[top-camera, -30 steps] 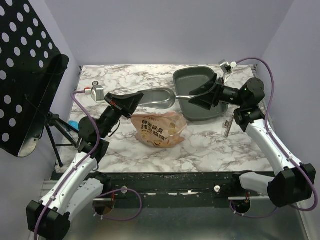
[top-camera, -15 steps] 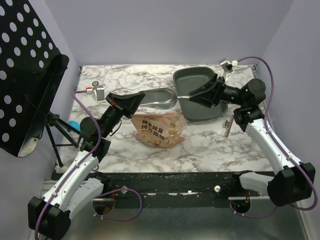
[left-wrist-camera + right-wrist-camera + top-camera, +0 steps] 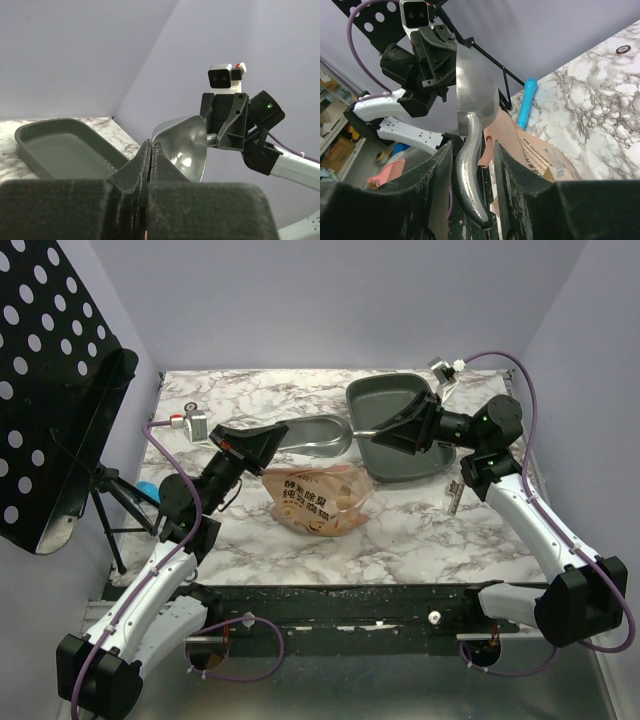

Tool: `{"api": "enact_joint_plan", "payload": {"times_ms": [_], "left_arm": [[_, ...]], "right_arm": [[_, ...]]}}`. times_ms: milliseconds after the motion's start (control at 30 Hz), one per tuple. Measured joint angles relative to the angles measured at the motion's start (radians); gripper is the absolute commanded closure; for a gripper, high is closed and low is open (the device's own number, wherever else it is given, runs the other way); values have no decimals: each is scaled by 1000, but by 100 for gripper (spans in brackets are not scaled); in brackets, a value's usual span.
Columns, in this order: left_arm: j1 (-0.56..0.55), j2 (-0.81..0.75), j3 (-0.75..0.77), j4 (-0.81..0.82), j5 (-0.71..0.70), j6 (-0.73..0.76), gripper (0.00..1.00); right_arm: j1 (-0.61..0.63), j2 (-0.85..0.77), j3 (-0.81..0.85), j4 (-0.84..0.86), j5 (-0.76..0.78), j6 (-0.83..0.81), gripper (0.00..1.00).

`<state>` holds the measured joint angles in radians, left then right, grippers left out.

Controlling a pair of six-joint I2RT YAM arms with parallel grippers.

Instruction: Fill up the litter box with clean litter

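Observation:
The litter box (image 3: 392, 398) is a dark grey tray at the back right of the table, and its floor looks bare; it also shows in the left wrist view (image 3: 65, 145). No clean litter is in view. The orange-tan printed bag (image 3: 320, 498) lies mid-table. My right gripper (image 3: 398, 435) is closing on the handle of a grey scoop (image 3: 318, 433) held in the air, bowl towards the left gripper. The handle (image 3: 470, 150) sits between my right fingers. My left gripper (image 3: 272, 442) is shut, with the thin edge of the scoop's bowl between its jaws (image 3: 151, 146).
A black perforated stand (image 3: 50, 390) on tripod legs fills the left side. A blue tube (image 3: 148, 490) lies by its legs. A small metal piece (image 3: 455, 495) lies on the marble near the right arm. Purple walls close in the back and both sides.
My right wrist has shifted slightly left towards the scoop. The left arm, the bag and the litter box have not moved.

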<state>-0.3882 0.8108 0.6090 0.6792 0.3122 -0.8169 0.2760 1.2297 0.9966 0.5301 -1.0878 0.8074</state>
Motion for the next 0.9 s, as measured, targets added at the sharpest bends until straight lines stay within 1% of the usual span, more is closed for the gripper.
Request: {"api": "enact_joint_plan", "payload": {"times_ms": [100, 200, 300, 333, 433, 767, 900], "left_arm": [[0, 0, 0, 0, 0, 0, 100], [0, 0, 0, 0, 0, 0, 100], [1, 0, -2, 0, 0, 0, 100], [1, 0, -2, -2, -1, 0, 100], [6, 2, -4, 4, 0, -1, 100], [6, 2, -4, 9, 0, -1, 100], [7, 2, -4, 10, 0, -1, 100]], "right_arm": [[5, 1, 4, 0, 0, 0, 58], [10, 2, 10, -1, 0, 0, 63], [13, 3, 16, 0, -5, -2, 74], [13, 3, 18, 0, -11, 2, 75], [19, 3, 27, -5, -14, -2, 73], [27, 3, 43, -60, -16, -43, 58], [33, 3, 44, -86, -17, -66, 59]]}}
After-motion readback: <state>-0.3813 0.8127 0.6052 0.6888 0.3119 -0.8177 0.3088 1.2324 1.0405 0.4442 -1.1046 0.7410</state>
